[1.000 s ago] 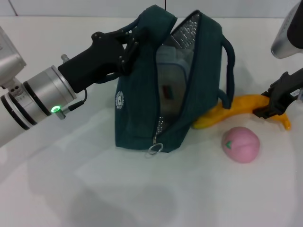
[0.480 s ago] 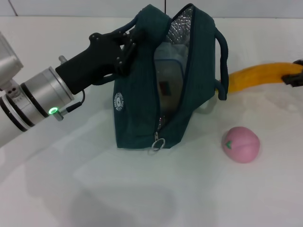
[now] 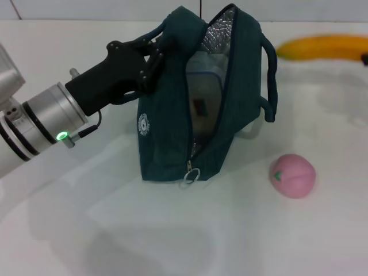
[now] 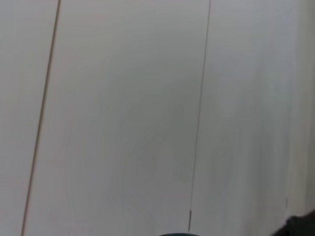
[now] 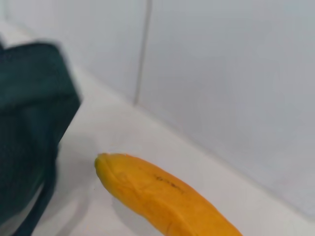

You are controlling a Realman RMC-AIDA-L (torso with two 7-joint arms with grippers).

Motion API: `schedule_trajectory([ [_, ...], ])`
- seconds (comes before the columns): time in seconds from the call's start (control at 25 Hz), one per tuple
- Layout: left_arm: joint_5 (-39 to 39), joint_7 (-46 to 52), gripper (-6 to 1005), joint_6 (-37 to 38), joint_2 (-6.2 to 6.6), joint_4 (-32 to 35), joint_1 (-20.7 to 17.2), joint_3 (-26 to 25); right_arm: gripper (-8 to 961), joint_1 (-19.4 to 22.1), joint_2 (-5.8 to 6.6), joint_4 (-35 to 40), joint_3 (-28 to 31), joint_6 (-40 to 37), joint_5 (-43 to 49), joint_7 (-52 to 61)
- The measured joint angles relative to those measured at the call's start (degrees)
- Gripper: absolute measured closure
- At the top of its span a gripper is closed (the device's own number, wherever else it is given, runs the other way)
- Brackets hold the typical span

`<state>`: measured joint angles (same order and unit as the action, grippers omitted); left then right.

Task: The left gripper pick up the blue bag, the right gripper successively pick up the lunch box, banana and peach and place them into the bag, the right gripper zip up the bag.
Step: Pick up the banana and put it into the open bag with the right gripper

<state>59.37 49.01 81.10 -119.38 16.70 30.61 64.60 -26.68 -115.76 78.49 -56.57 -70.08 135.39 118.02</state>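
Observation:
The blue bag (image 3: 172, 132) stands open on the white table, foil lining showing. My left gripper (image 3: 156, 56) is shut on its top edge at the left side and holds it up. The lunch box (image 3: 201, 95) sits inside the bag, its small label visible. The banana (image 3: 322, 48) hangs level in the air past the bag's far right corner, and it also shows in the right wrist view as the banana (image 5: 167, 196) beside the bag (image 5: 29, 123). Only a black sliver of my right gripper (image 3: 364, 57) shows at the banana's right end. The peach (image 3: 293, 175) lies on the table right of the bag.
The zipper's ring pull (image 3: 190, 175) hangs at the bag's near end. A cord handle (image 3: 270, 86) droops on the bag's right side. The white table (image 3: 172, 241) runs back to a pale panelled wall (image 4: 147, 98).
The banana has been lifted off the table beside the bag and carried up and back to the right. The bag has shifted slightly and stands more upright. The peach has stayed put.

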Motion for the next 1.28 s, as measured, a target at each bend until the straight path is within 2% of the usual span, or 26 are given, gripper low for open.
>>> schedule_trajectory([
  [0.28,0.6,1.4,958,8.1,1.36,0.1,-1.7,0.3,470,2.8,0.05,0.4,0.0,7.5,-12.2,-3.6],
  [0.4,1.8,3.8,958,10.0,2.06,0.7,-1.8,0.4,466,3.4,0.09,0.5,0.1,7.6,-18.7,-9.1],
  [0.52,4.0,6.7,958,10.1,2.42,2.4,-1.7,0.4,462,3.1,0.20,1.0,-0.3,3.4,-23.6,-15.5],
  [0.72,6.2,8.0,958,8.3,2.51,3.2,-1.0,0.1,455,0.6,0.48,4.8,-0.4,-6.8,-24.0,-18.5],
  [0.92,6.3,8.0,958,5.1,2.40,3.2,-0.8,0.0,448,-2.6,0.79,7.9,-0.5,-12.8,-23.6,-19.8],
  [1.16,5.9,7.8,958,4.6,2.36,3.2,-0.8,0.0,440,-9.1,2.49,8.2,-0.5,-19.6,-19.9,-20.3],
  [1.28,5.8,7.7,958,4.6,2.22,3.2,-0.8,-1.1,436,-11.4,2.71,7.8,-0.5,-21.8,-17.8,-21.3],
])
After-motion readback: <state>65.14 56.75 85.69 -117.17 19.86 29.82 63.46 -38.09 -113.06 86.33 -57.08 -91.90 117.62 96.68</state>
